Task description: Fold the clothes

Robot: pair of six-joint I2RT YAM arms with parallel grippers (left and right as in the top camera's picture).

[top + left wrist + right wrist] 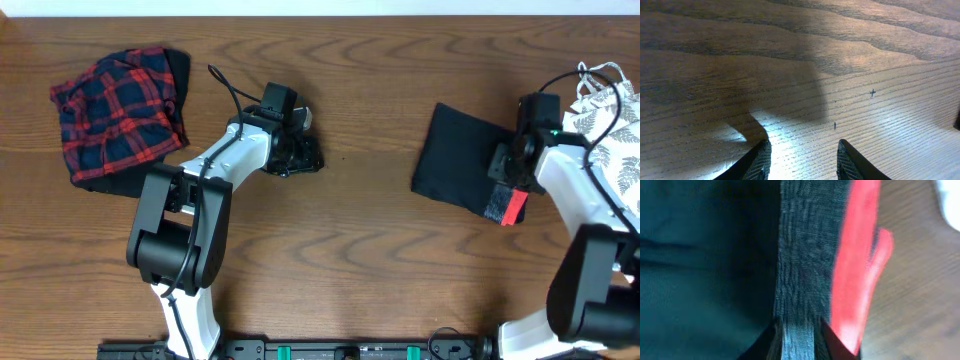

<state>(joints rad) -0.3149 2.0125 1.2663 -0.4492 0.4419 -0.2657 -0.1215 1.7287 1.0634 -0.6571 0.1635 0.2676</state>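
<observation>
My right tool [799,341] is pinched on the long black stretch leggings [455,150], its two tips drawn close with the grey ribbed strip of the waistband [805,255] running between them and the coral-red edge [855,260] just beside. The leggings lie already doubled into a compact dark rectangle on the right half of the brown wood-grain tabletop [370,260], with the waistband end nearest me and to the right.

My left tool [802,150] hangs over bare wood near the middle, tips apart with nothing between them, well apart from every garment.

The red-and-navy plaid cloth piece [115,120] sits folded at the far left. The white leaf-print top [615,125] is heaped at the right edge, close to my right arm.

I judge that I am on the closing fold of the leggings, or tidying their waistband end; of the other two pieces, only the white top looks unfolded. Next, I think, the waistband has to be lifted only slightly and carried across the rectangle so the layers stay square. The fabric is limp and stretchy, so a hard pull would drag the whole stack. My left tool could pin the opposite edge.
</observation>
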